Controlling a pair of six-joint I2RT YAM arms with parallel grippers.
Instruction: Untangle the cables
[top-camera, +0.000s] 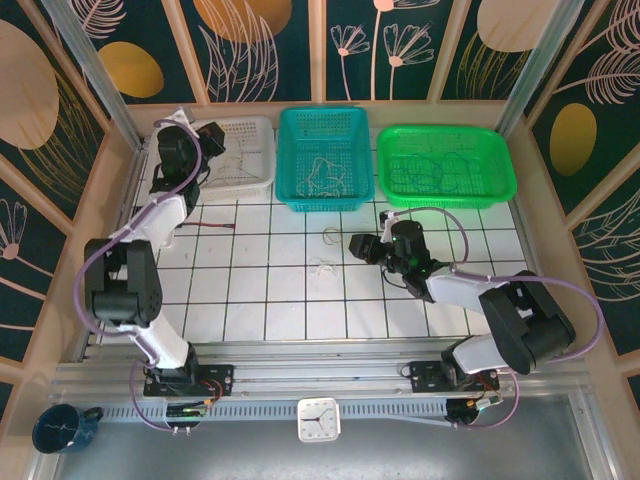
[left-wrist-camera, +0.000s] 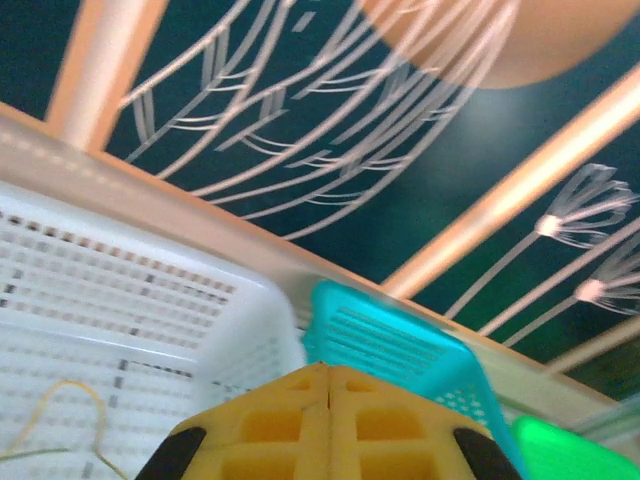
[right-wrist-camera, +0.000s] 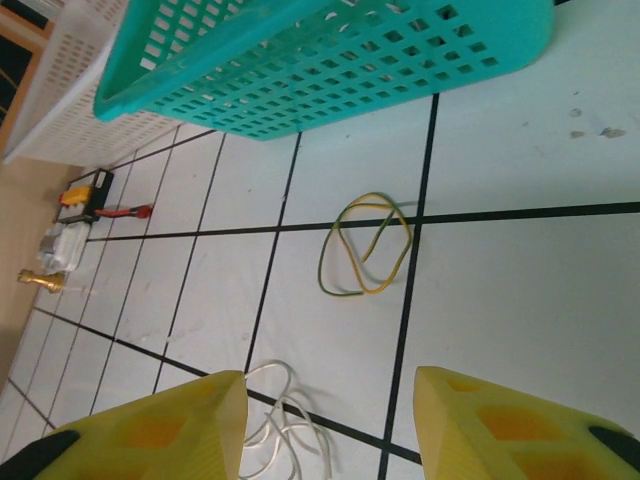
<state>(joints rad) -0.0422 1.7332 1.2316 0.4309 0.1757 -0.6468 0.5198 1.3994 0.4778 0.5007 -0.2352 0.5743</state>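
A small whitish tangle of cables (top-camera: 322, 266) lies on the tiled table near its middle, and its loops (right-wrist-camera: 282, 425) sit just in front of my right gripper's left finger. A separate yellow-green cable loop (right-wrist-camera: 365, 245) lies one tile farther out (top-camera: 331, 236). My right gripper (right-wrist-camera: 330, 425) hangs low over the table, open and holding nothing, just right of the two cables (top-camera: 356, 245). My left gripper (left-wrist-camera: 330, 378) is shut and empty, raised over the white basket (left-wrist-camera: 120, 300) at the back left (top-camera: 220, 140). A thin yellow wire (left-wrist-camera: 60, 420) lies in that basket.
Three baskets line the back edge: white (top-camera: 250, 150), teal (top-camera: 320, 120) and green (top-camera: 445, 140), each with thin wires inside. A thin red wire with a small connector (top-camera: 212, 226) lies on the left tiles. The teal basket's wall (right-wrist-camera: 330, 60) stands close ahead of the right gripper.
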